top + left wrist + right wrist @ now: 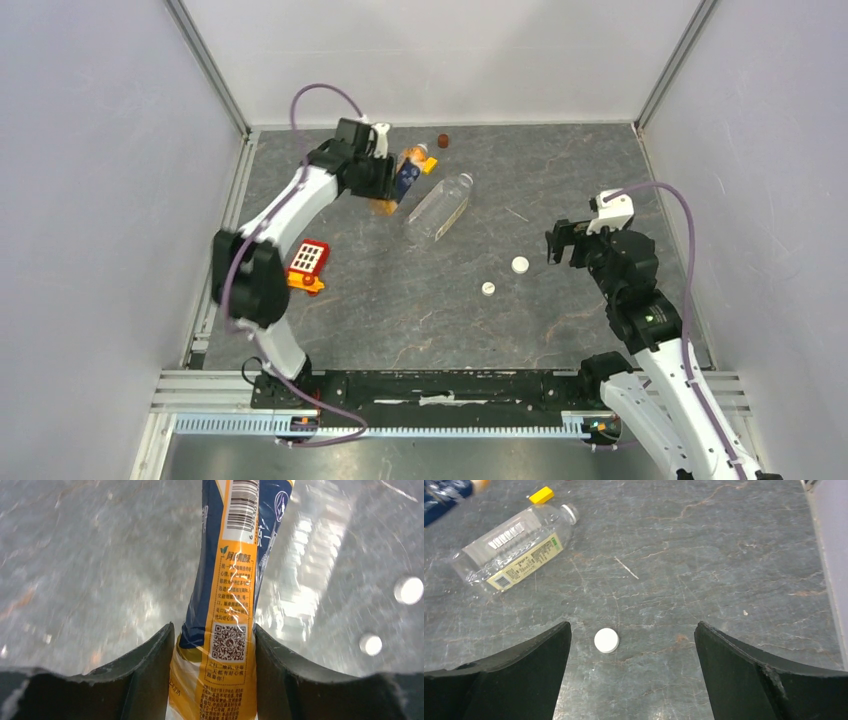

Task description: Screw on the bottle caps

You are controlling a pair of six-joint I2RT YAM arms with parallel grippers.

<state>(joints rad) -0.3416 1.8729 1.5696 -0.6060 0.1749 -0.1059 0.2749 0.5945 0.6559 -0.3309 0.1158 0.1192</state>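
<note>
With our left tool clenched round the orange bottle above the surface, towards the back and left of centre, and our right tool spread wide over a white cap, we risk the soft bottle buckling or the flat cap skidding away.

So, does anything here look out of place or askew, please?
The clear bottle lies on its side, and the two white caps lie loose on the table, apart from it and from the orange bottle in the left gripper. No spill shows.
</note>
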